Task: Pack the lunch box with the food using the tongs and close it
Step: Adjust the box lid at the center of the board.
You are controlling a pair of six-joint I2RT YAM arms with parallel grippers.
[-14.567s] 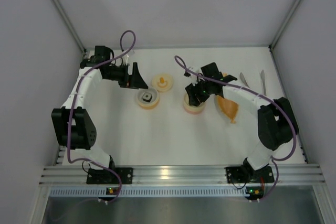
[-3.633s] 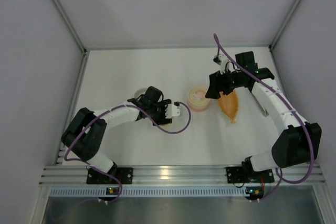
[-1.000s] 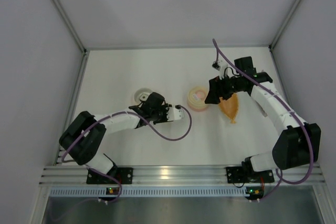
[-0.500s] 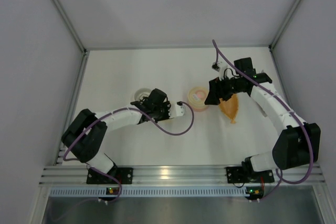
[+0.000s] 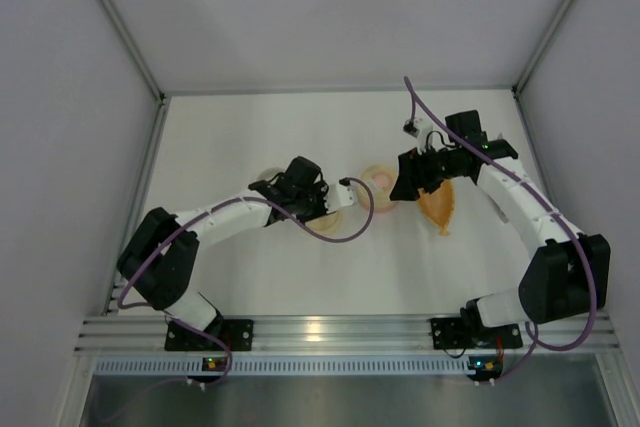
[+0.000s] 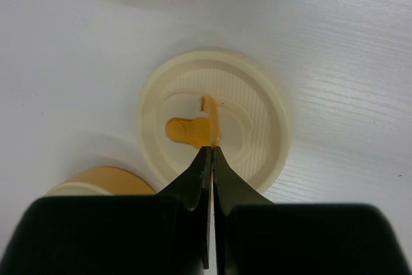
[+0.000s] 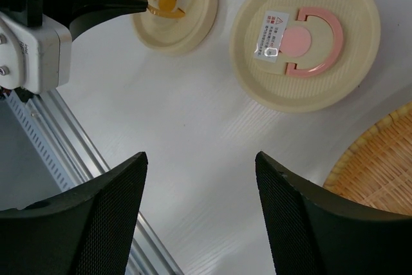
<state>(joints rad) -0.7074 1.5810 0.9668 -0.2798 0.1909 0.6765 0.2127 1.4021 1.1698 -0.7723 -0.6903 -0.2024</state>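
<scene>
Left gripper: jaws fully together, tips pinching the upright orange tab at the centre of a small cream lid. That lid sat level over the white table; could not tell whether it rested on the table or was raised a little. A second round container with an orange rim lay just beside the small lid, partly hidden behind the left fingers in the left wrist view. Right gripper: the two black fingers stood wide apart with nothing between them, hanging above bare table near the lunch box. The lunch box sat at mid-table between the two grippers with its lid on. The lid's pink mark faced up, with a small white label beside it. The small cream lid lay near the lunch box, apart from it, with a strip of table showing between them in the right wrist view. The orange-brown woven basket lay on the table to the right of the lunch box, below the right wrist. Its surface showed a woven-looking texture in the right wrist view, and its pointed end was toward the near edge. Contents of the lunch box not visible.
</scene>
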